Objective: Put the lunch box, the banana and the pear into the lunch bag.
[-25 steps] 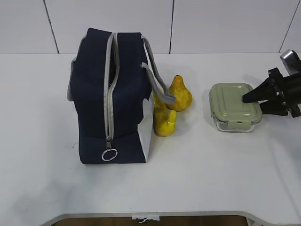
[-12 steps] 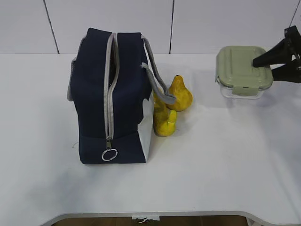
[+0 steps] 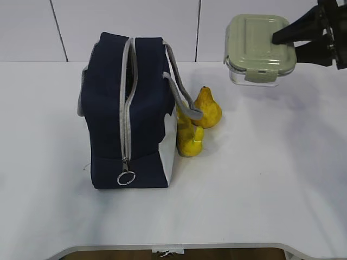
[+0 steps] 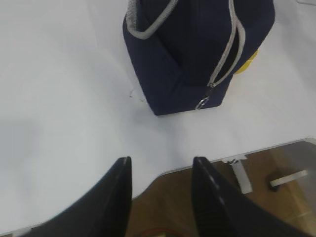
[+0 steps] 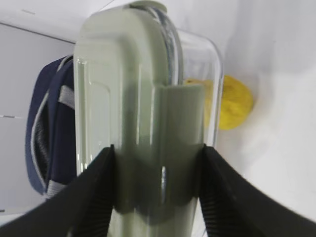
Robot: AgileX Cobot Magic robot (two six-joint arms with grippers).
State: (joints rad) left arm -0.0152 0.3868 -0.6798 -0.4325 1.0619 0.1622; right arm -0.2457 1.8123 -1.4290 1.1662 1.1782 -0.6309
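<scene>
- Sage-green lid up, the lunch box point(image 3: 259, 50) hangs above the table point(image 3: 260, 179), clamped in my right gripper point(image 5: 157, 190).
- Left gripper point(image 4: 162, 197) hovers spread, empty.
- Banana point(image 3: 189, 140) and pear point(image 3: 208, 109) sit beside the lunch bag point(image 3: 130, 111).
- I read no lettering anywhere.

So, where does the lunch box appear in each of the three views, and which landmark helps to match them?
Exterior view: the lunch box is at the upper right, lifted off the table, held by the right gripper.
Left wrist view: not in it.
Right wrist view: it fills the centre, clamped between the fingers.
Shared landmark: the lunch bag, upper middle in the left wrist view and at the left edge in the right wrist view.
</scene>
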